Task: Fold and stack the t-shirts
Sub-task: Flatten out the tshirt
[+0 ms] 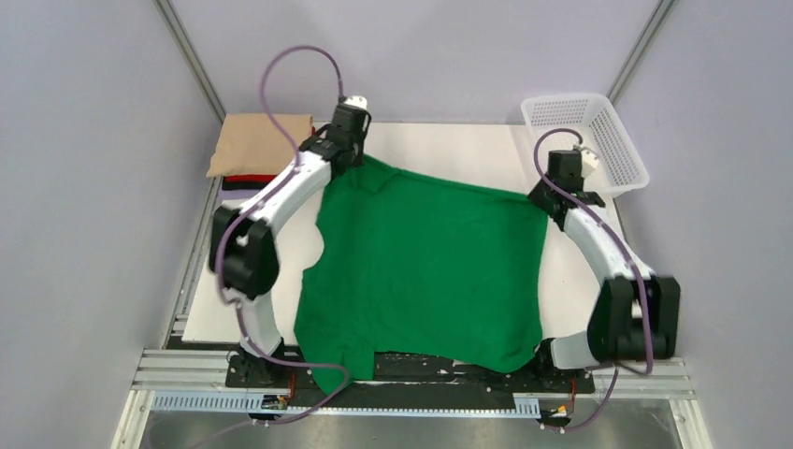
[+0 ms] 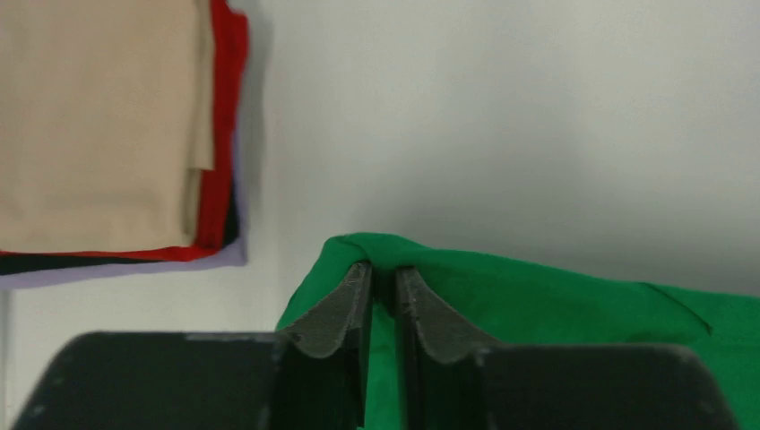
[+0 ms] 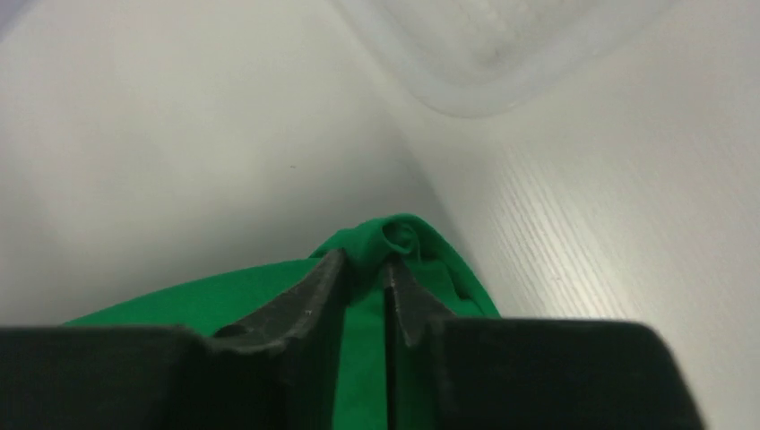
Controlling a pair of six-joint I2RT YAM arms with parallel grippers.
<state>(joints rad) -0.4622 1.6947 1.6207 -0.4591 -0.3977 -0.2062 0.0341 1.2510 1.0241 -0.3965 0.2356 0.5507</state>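
We see the green shirt [image 1: 425,267] spread wide over the middle of the table [image 1: 449,140], its near hem hanging past the table's 6 o'clock edge between the arm bases. Our left gripper [image 2: 384,273] is nearly closed on the shirt's corner at 11 o'clock, with a fold of green cloth pinched between the jaws. Our right gripper [image 3: 363,260] is likewise clamped on the corner at 2 o'clock, where a small roll of cloth bunches at the fingertips. The far edge of the shirt runs between the two grippers. At 10 o'clock lies a folded stack with the beige shirt [image 1: 262,140] on top, then the red shirt [image 1: 251,178] and the dark shirt [image 2: 27,262] beneath. The basket [image 1: 598,140] stands at 1 o'clock, just beyond the right gripper.
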